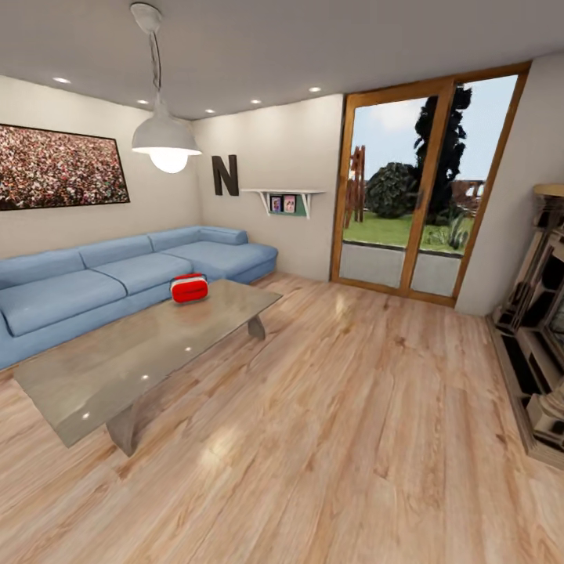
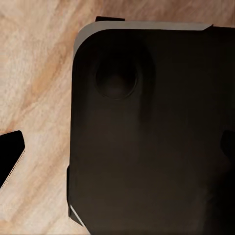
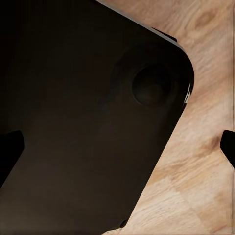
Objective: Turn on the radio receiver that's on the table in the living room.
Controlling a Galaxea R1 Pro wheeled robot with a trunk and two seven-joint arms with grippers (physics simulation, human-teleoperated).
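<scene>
The red radio receiver (image 1: 189,287) with white trim sits on the far end of the low glossy grey table (image 1: 133,356), in front of the blue sofa, at the left of the head view. In the left wrist view my left gripper (image 2: 119,149) hangs open over my own dark base (image 2: 147,127) and the wood floor, with one black fingertip (image 2: 11,155) at the frame's edge. Over the same base (image 3: 73,107), my right gripper (image 3: 119,146) is also open, both fingertips (image 3: 10,147) showing. Both are far from the radio.
A blue L-shaped sofa (image 1: 102,274) runs along the left wall behind the table. A pendant lamp (image 1: 165,139) hangs above it. Glass doors (image 1: 423,180) stand at the back, and a dark fireplace lines the right wall. Light plank floor (image 1: 352,407) stretches between.
</scene>
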